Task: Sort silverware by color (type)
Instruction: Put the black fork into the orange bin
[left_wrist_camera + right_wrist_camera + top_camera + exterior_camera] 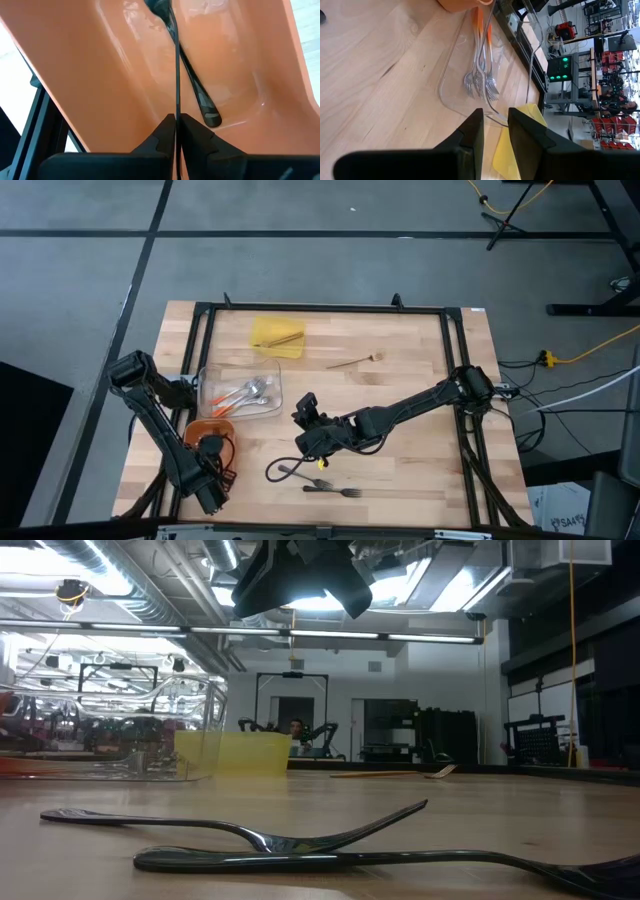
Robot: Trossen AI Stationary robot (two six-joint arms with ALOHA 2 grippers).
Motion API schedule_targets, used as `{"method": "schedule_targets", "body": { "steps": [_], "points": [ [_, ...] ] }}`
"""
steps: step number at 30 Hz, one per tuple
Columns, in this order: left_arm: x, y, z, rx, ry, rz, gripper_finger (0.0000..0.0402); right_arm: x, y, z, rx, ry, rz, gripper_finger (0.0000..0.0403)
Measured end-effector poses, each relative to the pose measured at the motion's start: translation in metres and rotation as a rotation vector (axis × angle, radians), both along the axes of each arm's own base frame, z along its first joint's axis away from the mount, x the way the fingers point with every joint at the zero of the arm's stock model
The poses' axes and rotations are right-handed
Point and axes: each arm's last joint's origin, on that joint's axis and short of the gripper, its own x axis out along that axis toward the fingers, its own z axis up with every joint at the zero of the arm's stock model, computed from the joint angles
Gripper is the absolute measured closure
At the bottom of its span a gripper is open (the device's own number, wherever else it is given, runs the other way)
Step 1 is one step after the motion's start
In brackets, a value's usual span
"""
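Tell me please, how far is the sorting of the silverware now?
Done: silver forks lie in the clear tray, and one dark utensil lies in the orange tray. In hand: the left gripper holds a second dark utensil over that tray. Left: two dark forks and one wooden utensil lie on the table; the right gripper, open, hangs above it.

Bright ceiling strip lights [300, 635] glare above the table [420, 470], throwing soft shadows. Beneath them the dark forks [300, 840] gleam but blur up close; the orange tray [100, 75] carries pale sheen.
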Motion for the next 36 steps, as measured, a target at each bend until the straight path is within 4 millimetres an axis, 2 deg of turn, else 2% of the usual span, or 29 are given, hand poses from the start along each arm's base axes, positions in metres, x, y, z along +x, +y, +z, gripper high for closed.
{"method": "schedule_targets", "body": {
  "steps": [11,26,36],
  "points": [
    [0.000,0.000,0.000,-0.004,-0.003,0.000,0.0338,0.000,0.000,0.000,0.000,0.000,0.000,0.0317],
    [0.000,0.000,0.001,-0.011,-0.004,-0.016,0.0334,0.000,0.000,0.000,0.000,0.000,0.000,0.0317],
    [-0.008,0.012,0.035,-0.123,-0.109,-0.054,0.0333,0.000,0.000,0.000,-0.001,0.001,0.000,0.0317]
  ]
}}
